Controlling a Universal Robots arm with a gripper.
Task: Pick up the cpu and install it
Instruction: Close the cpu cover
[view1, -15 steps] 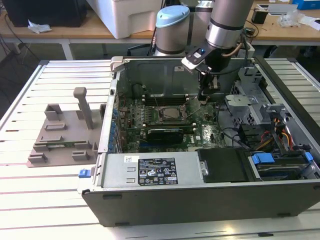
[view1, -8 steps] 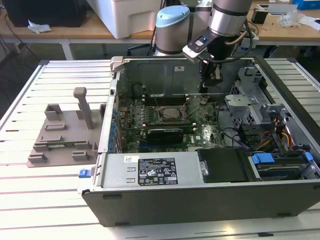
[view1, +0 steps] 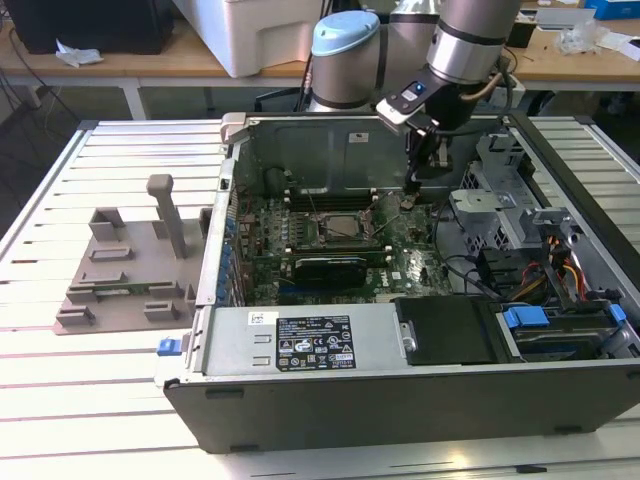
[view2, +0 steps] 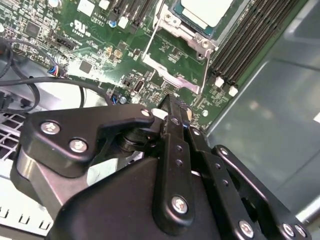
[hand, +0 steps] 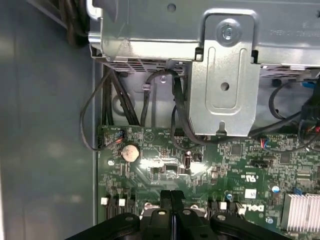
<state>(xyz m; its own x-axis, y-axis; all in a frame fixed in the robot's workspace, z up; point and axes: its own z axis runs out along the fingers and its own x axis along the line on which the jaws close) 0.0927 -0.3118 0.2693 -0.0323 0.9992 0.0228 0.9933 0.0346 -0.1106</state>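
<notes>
Inside the open grey metal computer case (view1: 330, 150), the black claw (view2: 170, 105) hung pinched shut, empty, just beside the steel-framed socket (view2: 195, 36) where the flat silvery square cpu (view2: 207, 10) lay seated, probably awaiting latching.

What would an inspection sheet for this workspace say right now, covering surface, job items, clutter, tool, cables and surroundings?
Surface: slatted metal table carrying an open computer case.
Job's things: the cpu lies in the socket, silvery top up.
Clutter: grey tray with posts beside the case, on the exterior view's left.
Grippers: the tool is shut, nothing seen in it, low over the motherboard, apart from the cpu.
Cables: black cables run down to the motherboard; coloured wires by the drive bays.
Surroundings: wooden benches behind, with a white box.
</notes>
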